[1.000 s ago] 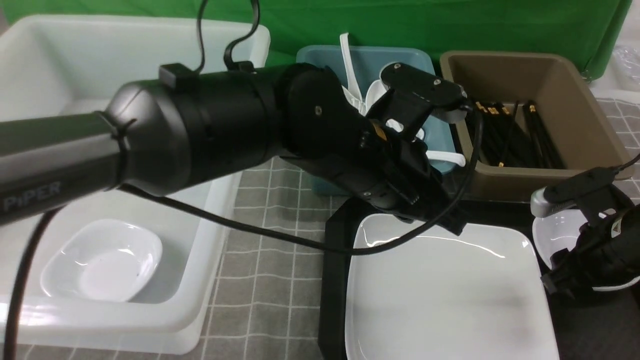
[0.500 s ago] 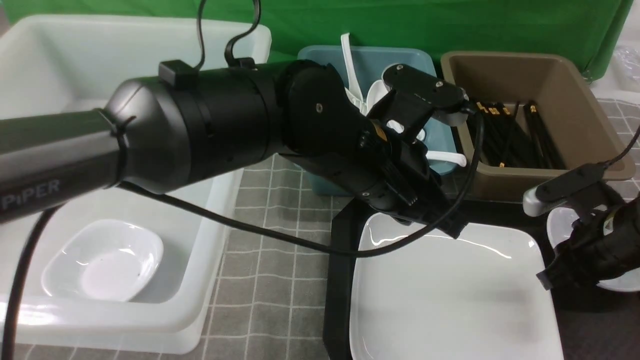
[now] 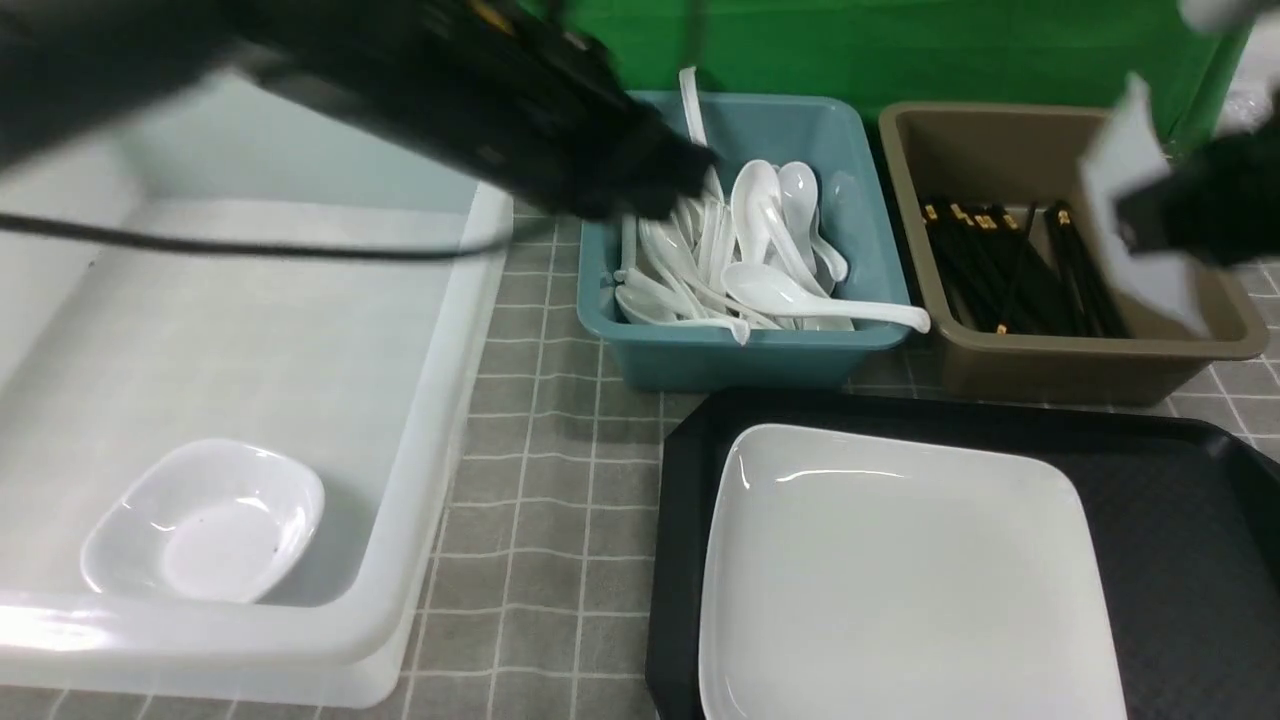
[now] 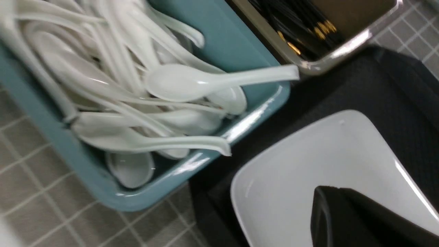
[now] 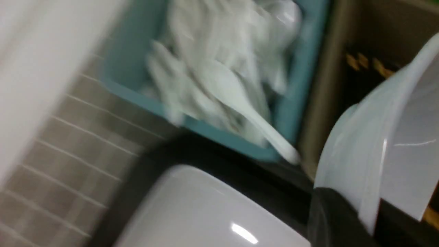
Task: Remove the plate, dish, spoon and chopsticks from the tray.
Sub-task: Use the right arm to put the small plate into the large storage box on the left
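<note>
The right claw [image 3: 1165, 215] hangs at 2 o'clock in the front view, above the near right corner of the brown tub [image 3: 1090, 365]. It is clamped on the rim of a small white dish [image 3: 1130, 160], which tilts steeply on edge, lifted clear of the tray [image 3: 1180, 520]. The plate [image 3: 900, 570] lies flat on the tray at 5 o'clock, with its left and far edges just inside the tray's rim, and bare tray floor shows at 3 o'clock of the plate. At 12 o'clock of the plate stands the teal bin [image 3: 730, 355], heaped with spoons. One spoon [image 3: 820, 300] on top pokes its handle over the bin's right rim toward the tub, where the chopsticks [image 3: 1010, 265] lie. The left claw [image 3: 640, 175] is a blur at 11 o'clock over the teal bin's far left corner, and it is closed. At 9 o'clock, the white bin [image 3: 420, 420] holds a second dish [image 3: 205, 520] in its near right corner.
</note>
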Available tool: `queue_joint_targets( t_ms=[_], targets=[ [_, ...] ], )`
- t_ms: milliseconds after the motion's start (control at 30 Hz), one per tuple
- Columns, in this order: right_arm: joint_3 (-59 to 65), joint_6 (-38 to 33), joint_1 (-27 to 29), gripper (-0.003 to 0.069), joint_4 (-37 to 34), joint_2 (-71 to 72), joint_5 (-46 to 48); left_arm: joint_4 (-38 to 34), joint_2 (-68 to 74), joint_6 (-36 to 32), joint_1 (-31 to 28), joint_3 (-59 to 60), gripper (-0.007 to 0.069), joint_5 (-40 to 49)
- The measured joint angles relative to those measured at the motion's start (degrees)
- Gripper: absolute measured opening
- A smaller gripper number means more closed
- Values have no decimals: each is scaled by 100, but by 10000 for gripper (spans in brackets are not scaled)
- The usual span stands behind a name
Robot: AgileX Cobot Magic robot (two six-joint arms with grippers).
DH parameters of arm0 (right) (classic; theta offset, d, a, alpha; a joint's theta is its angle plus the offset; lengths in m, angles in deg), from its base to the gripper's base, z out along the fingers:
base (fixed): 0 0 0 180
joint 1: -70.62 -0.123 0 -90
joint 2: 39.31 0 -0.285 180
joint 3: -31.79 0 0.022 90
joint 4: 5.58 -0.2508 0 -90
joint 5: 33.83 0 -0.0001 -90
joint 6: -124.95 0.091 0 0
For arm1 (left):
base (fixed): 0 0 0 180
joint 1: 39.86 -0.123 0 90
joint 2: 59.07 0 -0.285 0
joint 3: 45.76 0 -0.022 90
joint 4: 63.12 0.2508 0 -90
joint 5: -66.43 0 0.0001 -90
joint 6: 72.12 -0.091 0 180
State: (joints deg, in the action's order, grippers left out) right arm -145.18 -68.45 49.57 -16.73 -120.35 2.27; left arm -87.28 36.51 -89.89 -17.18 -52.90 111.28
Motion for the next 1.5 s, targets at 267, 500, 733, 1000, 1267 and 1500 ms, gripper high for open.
queue_joint_targets(
  t_ms=[267, 500, 733, 1000, 1267, 1500],
  targets=[
    [-2759, -429, -2165, 67, -604, -2148, 102, 292, -1586, 164, -2420, 593, 2, 755],
    [-5292, -422, -3088, 67, -622, -4639, 501, 268, -2816, 149, -3953, 1975, 2, 632],
    [-6475, -418, -3442, 67, -629, -6177, 1003, 212, -3302, -151, -4488, 2833, 2, 566],
    [-6574, -418, -3584, 125, -624, -6765, 980, 104, -3312, -177, -4494, 3050, 2, 410],
    [-6815, 78, -3584, 440, -604, -6687, 1528, 51, -3317, -181, -4494, 3050, 2, 359],
    [-7488, 289, -3447, 444, 47, -6116, 3075, -815, -3317, -623, -4259, 3050, 2, 354]
  ],
)
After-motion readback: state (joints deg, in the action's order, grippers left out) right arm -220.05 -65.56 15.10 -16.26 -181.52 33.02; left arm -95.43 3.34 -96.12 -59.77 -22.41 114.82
